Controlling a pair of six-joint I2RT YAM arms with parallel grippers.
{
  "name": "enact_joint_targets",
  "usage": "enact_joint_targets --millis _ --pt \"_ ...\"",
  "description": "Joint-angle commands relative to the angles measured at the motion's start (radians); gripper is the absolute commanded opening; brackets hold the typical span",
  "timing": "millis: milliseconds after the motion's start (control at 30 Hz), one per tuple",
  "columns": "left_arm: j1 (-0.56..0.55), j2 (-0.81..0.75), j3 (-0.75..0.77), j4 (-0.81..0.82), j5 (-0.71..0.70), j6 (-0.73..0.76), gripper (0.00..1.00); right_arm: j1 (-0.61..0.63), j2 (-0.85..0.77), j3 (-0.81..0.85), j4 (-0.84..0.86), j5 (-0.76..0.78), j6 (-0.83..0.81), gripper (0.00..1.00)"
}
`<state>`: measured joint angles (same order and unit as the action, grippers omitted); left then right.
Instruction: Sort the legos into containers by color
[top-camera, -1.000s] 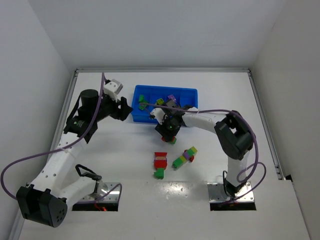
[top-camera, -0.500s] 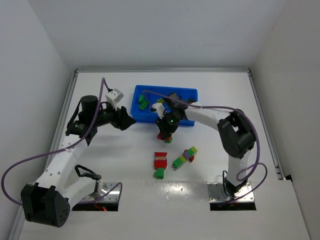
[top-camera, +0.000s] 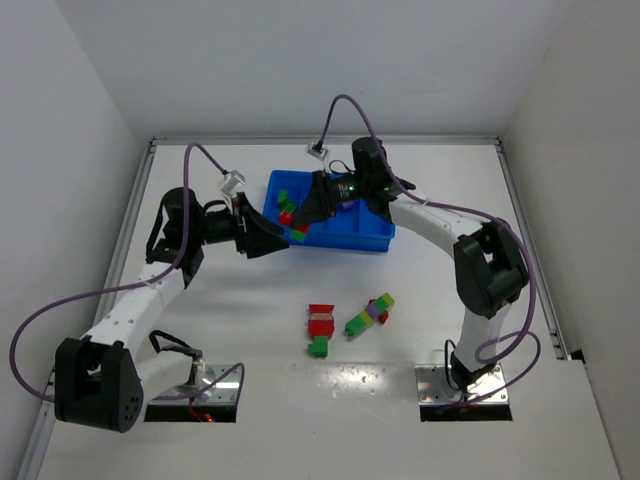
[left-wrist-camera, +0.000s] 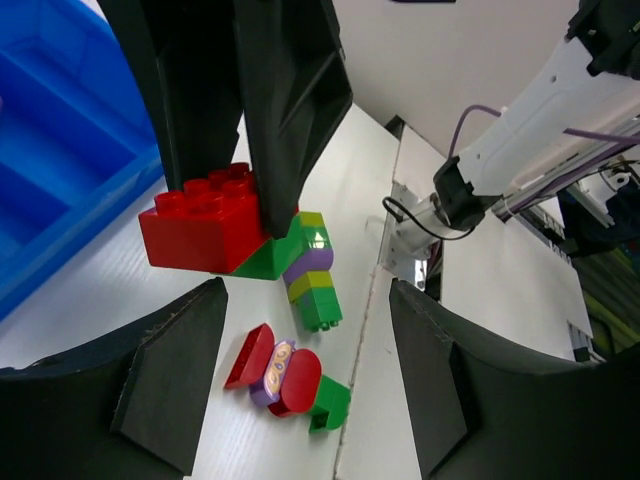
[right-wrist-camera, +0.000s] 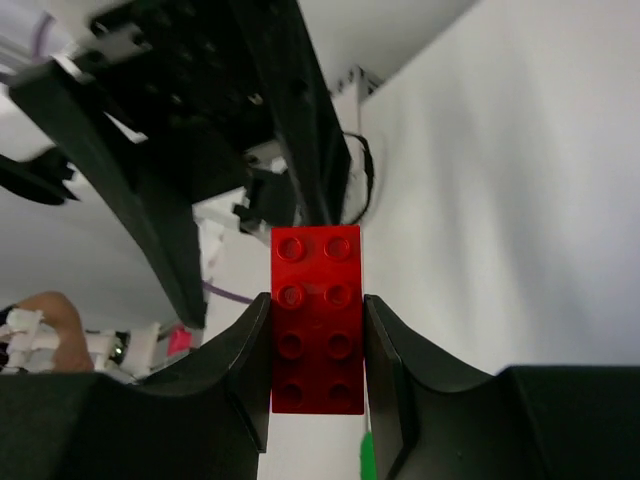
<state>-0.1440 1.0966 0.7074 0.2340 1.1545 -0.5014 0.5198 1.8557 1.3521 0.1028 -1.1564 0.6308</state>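
Right pincer (top-camera: 296, 222) carried red-green legos (left-wrist-camera: 200, 225) up to containers (top-camera: 360, 240).

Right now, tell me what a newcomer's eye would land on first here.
The bright blue tray sits at the table's far middle, both arms meeting at its left end. There the right end effector is shut on a red brick with a green brick under it, facing the open left end effector. Two small brick stacks lie nearer.

Your left arm (top-camera: 140, 295) reaches forward, its black two-finger gripper (top-camera: 277, 238) spread wide. Your right arm (top-camera: 435, 222) stretches across to the left, its gripper (top-camera: 299, 213) clamped on a red plastic brick (right-wrist-camera: 318, 318), close beside the left one.
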Motion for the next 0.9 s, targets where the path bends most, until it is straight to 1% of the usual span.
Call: enact_joint_targets --millis 0,133,300,500,600,667,733,833,867 --pt "0.011 0.014 0.053 0.171 0.022 -0.078 0.72 0.003 -0.016 0.031 0.374 -0.057 0.294 0.09" --pt "0.011 0.055 0.075 0.171 0.002 -0.078 0.72 0.003 -0.018 0.009 0.440 -0.057 0.336 0.09" --pt "0.011 0.078 0.075 0.203 -0.019 -0.078 0.72 0.003 -0.039 -0.001 0.440 -0.066 0.346 0.09" --pt "0.011 0.100 0.084 0.284 -0.029 -0.152 0.72 0.013 -0.039 -0.001 0.440 -0.066 0.346 0.09" --pt "0.001 0.109 0.093 0.284 -0.019 -0.152 0.72 0.022 -0.039 -0.001 0.440 -0.066 0.337 0.09" --pt "-0.009 0.109 0.093 0.284 -0.019 -0.152 0.69 0.022 -0.039 -0.001 0.440 -0.066 0.328 0.09" --pt "-0.020 0.109 0.093 0.284 -0.010 -0.152 0.69 0.022 -0.030 -0.001 0.440 -0.066 0.328 0.09" --pt "-0.038 0.109 0.102 0.297 0.001 -0.163 0.67 0.022 -0.030 -0.001 0.440 -0.066 0.328 0.09" --pt "-0.039 0.109 0.102 0.297 0.001 -0.163 0.64 0.022 -0.030 -0.001 0.440 -0.066 0.328 0.09"
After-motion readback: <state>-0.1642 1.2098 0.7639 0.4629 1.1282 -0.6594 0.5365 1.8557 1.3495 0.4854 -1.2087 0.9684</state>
